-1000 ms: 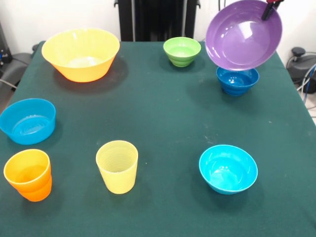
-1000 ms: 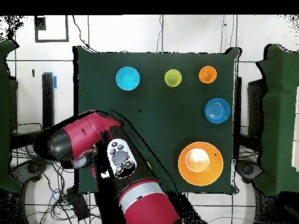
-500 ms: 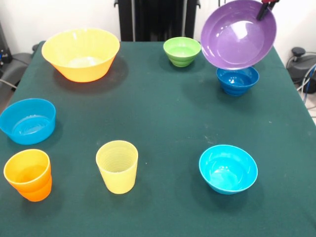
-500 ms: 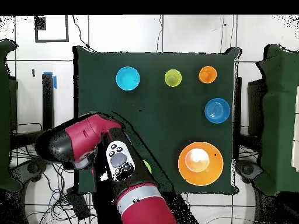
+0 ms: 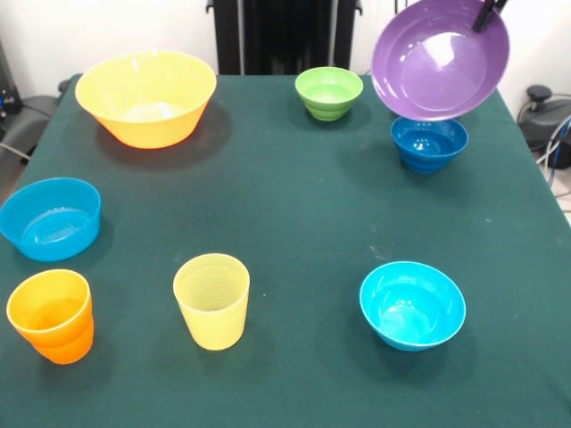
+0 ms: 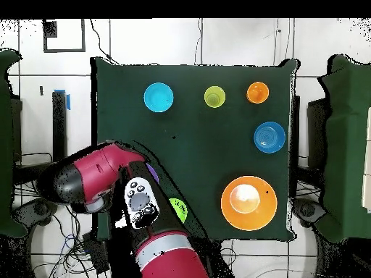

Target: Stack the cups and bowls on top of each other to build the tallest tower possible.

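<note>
My gripper (image 5: 488, 12) shows at the top right edge of the front view, shut on the far rim of the wide purple bowl (image 5: 440, 59). The bowl hangs tilted in the air, just above the dark blue bowl (image 5: 429, 144). The lime green bowl (image 5: 329, 92) sits to its left. The large yellow-orange bowl (image 5: 146, 96) is at the far left. The light blue bowl (image 5: 49, 217), orange cup (image 5: 52, 314), pale yellow cup (image 5: 212, 300) and cyan bowl (image 5: 412, 304) stand nearer the camera. The red cup and red bowl are out of view.
In the overhead view the red arm (image 6: 94, 181) covers the table's lower left corner and hides the dark blue bowl and most of the purple bowl (image 6: 151, 172). The green cloth table (image 5: 294, 205) spans the picture.
The held purple bowl swung slightly to the left and then back to the right, staying above the dark blue bowl. In the overhead view the arm shifted and uncovered the lime green bowl.
</note>
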You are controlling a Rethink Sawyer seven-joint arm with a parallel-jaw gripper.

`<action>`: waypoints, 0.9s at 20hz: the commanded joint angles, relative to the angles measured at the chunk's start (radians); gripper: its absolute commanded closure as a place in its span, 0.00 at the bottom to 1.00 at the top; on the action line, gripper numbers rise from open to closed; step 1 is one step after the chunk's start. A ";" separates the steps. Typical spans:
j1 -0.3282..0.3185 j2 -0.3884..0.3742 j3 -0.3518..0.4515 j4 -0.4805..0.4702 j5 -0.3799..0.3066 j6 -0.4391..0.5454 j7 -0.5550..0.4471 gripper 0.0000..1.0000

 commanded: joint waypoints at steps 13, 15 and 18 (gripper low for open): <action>0.108 0.041 -0.062 -0.067 0.060 0.005 0.182 1.00; 0.111 0.053 -0.068 -0.069 0.062 -0.009 0.179 1.00; 0.097 0.065 -0.075 -0.068 0.054 -0.028 0.152 1.00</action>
